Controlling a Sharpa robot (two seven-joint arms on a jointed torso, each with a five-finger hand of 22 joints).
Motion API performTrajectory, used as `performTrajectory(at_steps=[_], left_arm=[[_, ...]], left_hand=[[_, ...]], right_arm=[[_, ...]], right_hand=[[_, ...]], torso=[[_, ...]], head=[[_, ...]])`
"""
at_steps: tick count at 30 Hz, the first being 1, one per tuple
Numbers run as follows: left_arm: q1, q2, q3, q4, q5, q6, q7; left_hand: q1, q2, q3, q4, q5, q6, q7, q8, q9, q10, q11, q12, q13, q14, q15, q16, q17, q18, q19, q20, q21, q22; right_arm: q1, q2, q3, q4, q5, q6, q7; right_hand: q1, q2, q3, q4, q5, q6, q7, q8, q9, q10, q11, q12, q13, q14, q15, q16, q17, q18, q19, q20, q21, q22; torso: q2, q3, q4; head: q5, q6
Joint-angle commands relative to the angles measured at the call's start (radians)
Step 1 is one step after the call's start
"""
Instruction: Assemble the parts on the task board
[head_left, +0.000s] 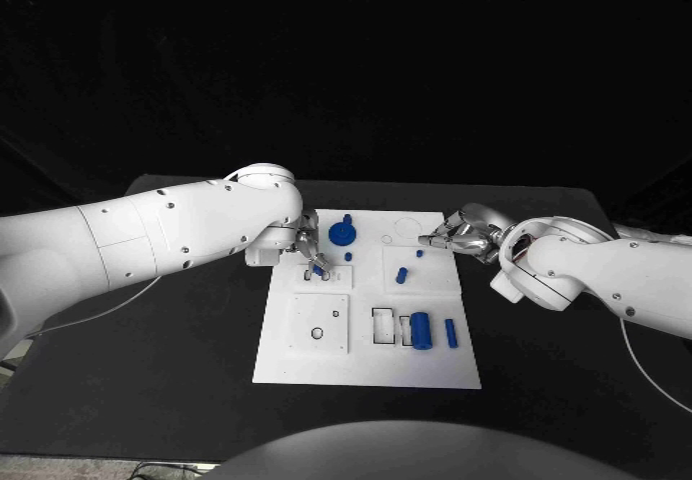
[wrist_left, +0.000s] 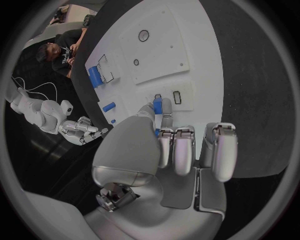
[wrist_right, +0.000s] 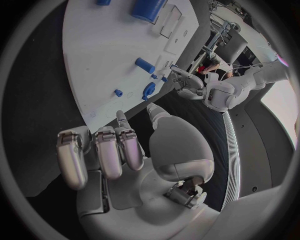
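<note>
On the black worktop (head_left: 173, 380) lies the white task board (head_left: 368, 355), and both hands are over its far half. The left hand (head_left: 306, 252) is over the board's far left part, and its fingers (wrist_left: 166, 111) pinch a small blue peg (wrist_left: 157, 106) at their tips; in the left wrist view the peg stands just beside a small rectangular slot (wrist_left: 177, 97) in the board, and whether its end touches the board cannot be told. The rest of this hand's fingers are curled in side by side. The right hand (head_left: 464, 236) is at the board's far right edge; its fingers (wrist_right: 122, 120) reach over the white surface there, most lying close together, and nothing shows between them, though whether the tips touch the board cannot be told. Near the left hand stands a round blue knob (head_left: 342, 234) with a small blue stud (head_left: 349, 257) just beside it. Two short blue pins (head_left: 402, 273) lie toward the middle right. On the near half a large blue cylinder (head_left: 421, 330) lies beside a rectangular recess (head_left: 384, 325), with a slim blue bar (head_left: 451, 333) at its other side.
</note>
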Motion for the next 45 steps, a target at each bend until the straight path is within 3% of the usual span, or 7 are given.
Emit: performTrajectory(at_steps=[1, 45], left_arm=[[0.0, 0.004, 0.0, -0.001, -0.004, 0.011, -0.001], [-0.008, 0.024, -0.001, -0.01, -0.023, 0.028, -0.016]], left_hand=[[0.012, 0.004, 0.007, 0.002, 0.004, 0.027, -0.023, 0.0, 0.0, 0.107, -0.003, -0.001, 0.261, 0.104, -0.002, 0.003, 0.263, -0.007, 0.103, 0.006, 0.002, 0.263], [0.002, 0.007, 0.019, 0.005, -0.007, 0.025, -0.019, -0.011, -0.004, 0.107, 0.0, -0.001, 0.261, 0.104, -0.002, 0.003, 0.263, -0.007, 0.103, 0.007, 0.002, 0.263]], right_arm=[[-0.001, 0.001, 0.0, 0.001, -0.01, 0.006, 0.005], [-0.001, 0.003, 0.0, 0.005, -0.01, 0.009, 0.004]], right_hand=[[0.004, 0.004, -0.004, -0.001, 0.006, -0.003, 0.007, 0.003, 0.002, 0.104, 0.006, 0.004, 0.263, 0.104, 0.006, 0.004, 0.263, -0.007, 0.105, 0.006, 0.004, 0.263], [0.004, 0.004, -0.005, -0.002, 0.006, -0.003, 0.007, 0.003, 0.002, 0.104, 0.006, 0.004, 0.263, 0.104, 0.007, 0.004, 0.263, -0.007, 0.105, 0.006, 0.004, 0.263]], torso=[[0.0, -0.0001, -0.0005], [0.0, -0.0007, 0.0006]], head=[[-0.001, -0.001], [-0.005, -0.012]])
